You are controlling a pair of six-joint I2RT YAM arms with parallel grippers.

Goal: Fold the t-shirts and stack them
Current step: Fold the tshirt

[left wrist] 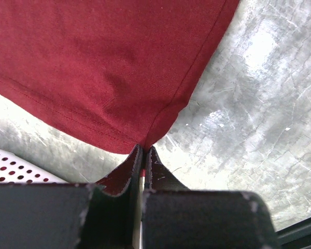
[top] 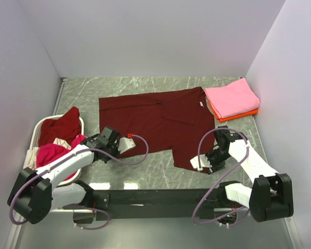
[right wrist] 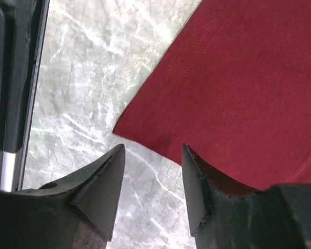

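A large dark maroon t-shirt [top: 155, 119] lies spread flat on the marble table. My left gripper [top: 109, 138] is shut on its near left corner; in the left wrist view the closed fingertips [left wrist: 143, 150] pinch the tip of the cloth [left wrist: 103, 67]. My right gripper [top: 210, 165] is open at the shirt's near right corner. In the right wrist view the gripper [right wrist: 153, 150] hovers just short of that corner [right wrist: 238, 78], holding nothing. A folded pink t-shirt [top: 232, 97] lies on a folded orange one [top: 239, 114] at the back right.
A white plastic basket [top: 39, 126] at the left holds a dark red shirt [top: 62, 124], a magenta one [top: 52, 153] and a cream one [top: 31, 154]; its perforated rim shows in the left wrist view [left wrist: 10, 166]. The black base rail [top: 145, 198] runs along the near edge. White walls enclose the table.
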